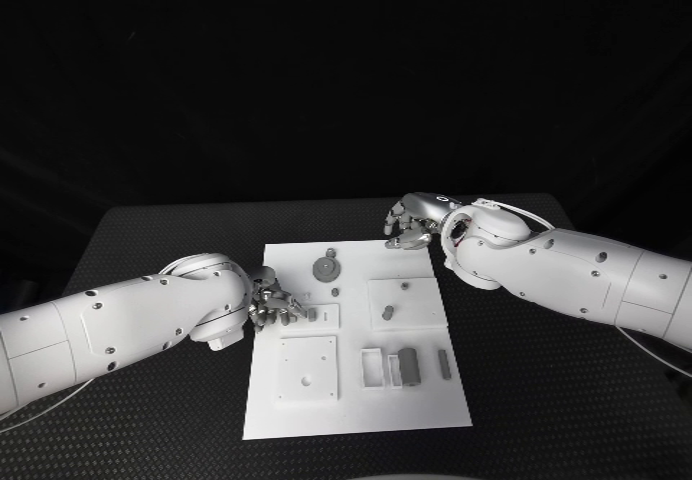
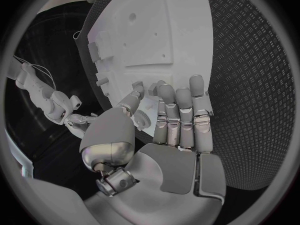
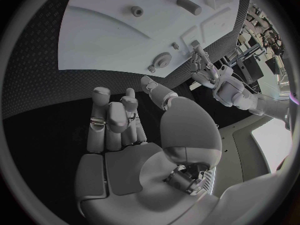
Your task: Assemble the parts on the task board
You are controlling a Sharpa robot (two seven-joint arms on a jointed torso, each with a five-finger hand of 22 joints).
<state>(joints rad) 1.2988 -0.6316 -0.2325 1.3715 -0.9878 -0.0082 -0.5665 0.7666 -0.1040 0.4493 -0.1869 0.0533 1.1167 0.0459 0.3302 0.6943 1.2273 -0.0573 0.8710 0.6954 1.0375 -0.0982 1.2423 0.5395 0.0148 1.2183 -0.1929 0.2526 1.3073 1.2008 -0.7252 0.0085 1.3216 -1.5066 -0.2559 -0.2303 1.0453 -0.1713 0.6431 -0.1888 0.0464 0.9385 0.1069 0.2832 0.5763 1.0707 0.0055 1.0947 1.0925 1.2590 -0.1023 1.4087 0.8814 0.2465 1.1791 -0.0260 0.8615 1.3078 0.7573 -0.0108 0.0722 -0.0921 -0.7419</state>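
Observation:
The white task board [image 1: 361, 400] lies in the middle of the table. On it are a grey gear [image 1: 327, 268], a short peg [image 1: 387, 312] on a raised square plate, a grey block [image 1: 408, 365] and a thin bar [image 1: 444, 364]. My left hand [image 1: 274, 305] rests at the board's left edge, its fingers bent and its thumb [image 2: 136, 94] and fingertips close to a small grey peg [image 1: 312, 314]; whether it pinches the peg is unclear. My right hand [image 1: 414, 222] hovers past the board's far right corner with loosely bent fingers [image 3: 112, 117], holding nothing. The gear [image 3: 161, 61] lies between my hands.
A square plate with holes [image 1: 307, 367] sits at the board's near left, and open slots [image 1: 374, 367] beside the grey block. Black textured table [image 1: 548, 400] surrounds the board on all sides.

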